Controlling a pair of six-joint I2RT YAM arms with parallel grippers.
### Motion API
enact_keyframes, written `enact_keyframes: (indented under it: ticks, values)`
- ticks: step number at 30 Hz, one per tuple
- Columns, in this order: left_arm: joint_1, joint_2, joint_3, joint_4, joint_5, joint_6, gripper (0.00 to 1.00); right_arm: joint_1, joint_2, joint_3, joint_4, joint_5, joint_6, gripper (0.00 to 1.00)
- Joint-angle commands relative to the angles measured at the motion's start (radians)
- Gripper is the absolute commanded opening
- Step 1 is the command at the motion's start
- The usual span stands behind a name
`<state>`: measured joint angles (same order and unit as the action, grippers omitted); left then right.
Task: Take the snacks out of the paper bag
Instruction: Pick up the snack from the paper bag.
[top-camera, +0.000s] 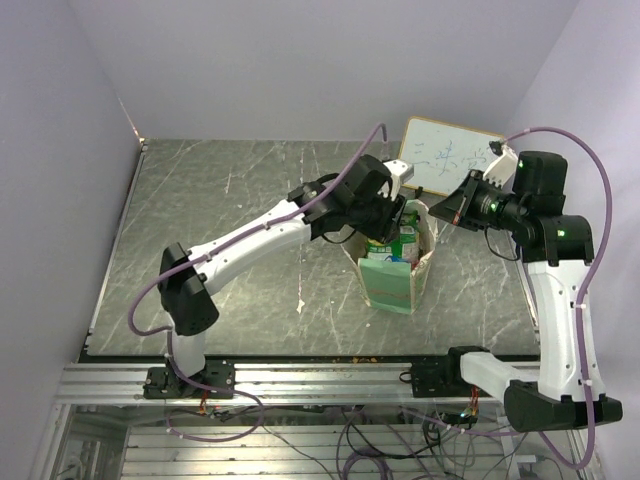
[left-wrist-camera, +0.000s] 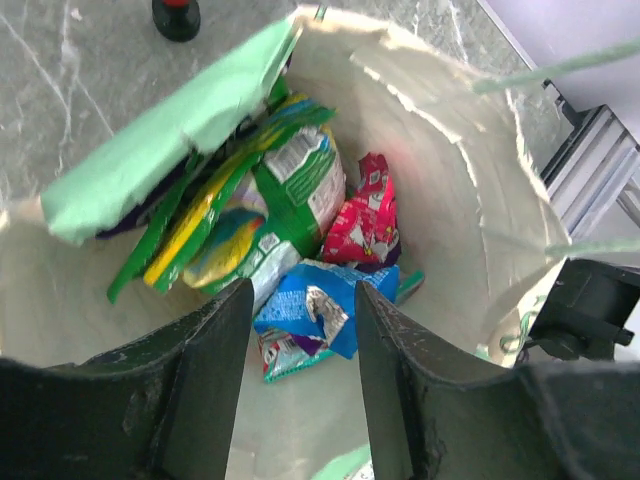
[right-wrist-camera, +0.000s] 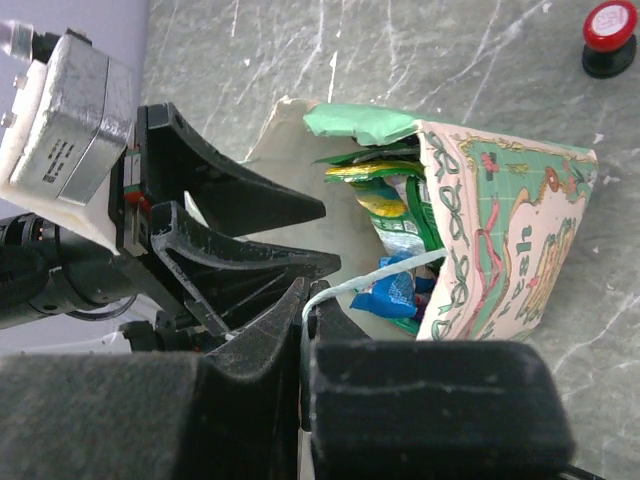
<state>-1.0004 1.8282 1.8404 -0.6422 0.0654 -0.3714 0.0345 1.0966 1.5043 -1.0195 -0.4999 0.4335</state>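
The paper bag (top-camera: 392, 280) stands upright mid-table, its mint-green patterned side (right-wrist-camera: 500, 240) facing the right wrist camera. Inside lie several snacks: a blue packet (left-wrist-camera: 310, 310), a pink-magenta one (left-wrist-camera: 365, 215), a green one (left-wrist-camera: 300, 185), a yellow-green one (left-wrist-camera: 195, 220) and a teal one (left-wrist-camera: 285, 362). My left gripper (left-wrist-camera: 303, 295) hangs open in the bag's mouth, above the blue packet, with nothing between its fingers (left-wrist-camera: 215, 345). My right gripper (right-wrist-camera: 308, 292) is shut on the bag's white cord handle (right-wrist-camera: 385, 272) at the bag's right rim (top-camera: 432, 235).
A white board with writing (top-camera: 445, 155) leans at the back right, just behind the bag. A small red-and-black knob (right-wrist-camera: 608, 35) sits on the table beyond the bag. Purple walls close the table on three sides; an aluminium rail (top-camera: 330, 375) runs along the near edge.
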Motion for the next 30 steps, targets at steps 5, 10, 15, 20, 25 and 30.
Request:
enact_keyframes:
  ticks: [5, 10, 15, 20, 25, 30]
  values:
    - [-0.003, 0.114, 0.171, -0.039, 0.023, 0.154, 0.56, 0.005, -0.034, 0.025, 0.02, 0.052, 0.024, 0.0]
    - [0.006, 0.231, 0.322, -0.123, 0.071, 0.215, 0.57, 0.005, -0.031, 0.039, 0.001, 0.062, 0.011, 0.0]
    - [0.009, 0.256, 0.341, -0.106, 0.072, 0.254, 0.58, 0.005, -0.039, 0.036, 0.01, 0.057, 0.021, 0.0]
    - [0.023, 0.285, 0.368, -0.127, 0.026, 0.278, 0.62, 0.005, -0.043, 0.035, 0.004, 0.06, 0.018, 0.0]
    - [0.023, 0.29, 0.386, -0.141, -0.006, 0.301, 0.68, 0.005, -0.043, 0.042, -0.027, 0.06, 0.0, 0.0]
    - [0.032, 0.307, 0.377, -0.139, -0.009, 0.308, 0.7, 0.005, -0.043, 0.035, -0.022, 0.063, -0.006, 0.0]
